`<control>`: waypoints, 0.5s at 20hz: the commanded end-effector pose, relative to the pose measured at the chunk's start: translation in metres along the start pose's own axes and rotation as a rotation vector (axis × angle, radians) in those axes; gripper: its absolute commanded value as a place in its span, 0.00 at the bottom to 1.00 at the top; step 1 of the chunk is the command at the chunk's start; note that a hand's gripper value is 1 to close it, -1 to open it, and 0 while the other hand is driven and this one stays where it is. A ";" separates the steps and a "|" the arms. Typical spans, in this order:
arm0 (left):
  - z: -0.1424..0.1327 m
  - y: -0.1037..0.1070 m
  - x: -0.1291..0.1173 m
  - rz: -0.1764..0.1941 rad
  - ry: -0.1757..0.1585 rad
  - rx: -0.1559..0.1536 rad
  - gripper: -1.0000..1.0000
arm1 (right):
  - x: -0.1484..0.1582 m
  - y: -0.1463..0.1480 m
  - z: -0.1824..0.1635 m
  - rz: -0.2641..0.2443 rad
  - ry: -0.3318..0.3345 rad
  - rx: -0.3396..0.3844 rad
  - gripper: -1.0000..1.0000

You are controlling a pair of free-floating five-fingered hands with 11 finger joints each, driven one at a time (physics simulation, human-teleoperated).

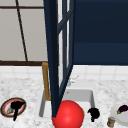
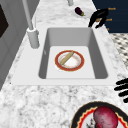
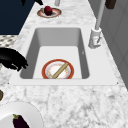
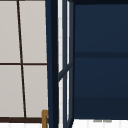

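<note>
1. Round dark-red vegetable (image 2: 105,119), smooth-skinned. It lies on a black-rimmed, red-banded plate (image 2: 80,117) on the marble counter left of the sink (image 2: 100,57). Judged firm, moderately light, and apt to roll on the plate. It is best taken from above, round its widest part. The plate looks stiff and breakable.
2. Left hand (image 1: 16,106): hovers over that plate with fingers straight and spread. It holds nothing, and I cannot tell whether it touches anything.
3. Right hand (image 1: 93,113): hangs above the sink's front right corner with fingers loosely drooped and nothing in its grasp.
4. Red-rimmed white plate (image 2: 58,63), lying flat on the sink floor, with a pale wooden stick (image 2: 66,58) lying across it.
5. Plain white plate (image 1: 115,117) on the right counter, bearing a dark purple eggplant (image 1: 123,109). A small brown jar (image 1: 110,122) stands just beside it.
6. Large red sphere (image 1: 68,115), at the front edge of the sink in the front view.
</note>
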 end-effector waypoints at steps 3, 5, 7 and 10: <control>-0.036 -0.021 0.005 0.001 0.046 0.002 0.00 | 0.000 0.000 0.000 0.000 0.000 0.000 0.50; -0.044 -0.031 0.007 0.007 0.061 0.020 0.00 | 0.000 0.000 0.000 0.000 0.000 0.000 0.50; -0.055 -0.040 0.009 0.011 0.059 0.013 0.00 | 0.000 0.000 0.000 0.000 0.000 0.000 0.50; -0.069 -0.054 0.012 0.011 0.064 0.017 0.00 | 0.000 0.000 0.000 0.000 0.000 0.000 0.50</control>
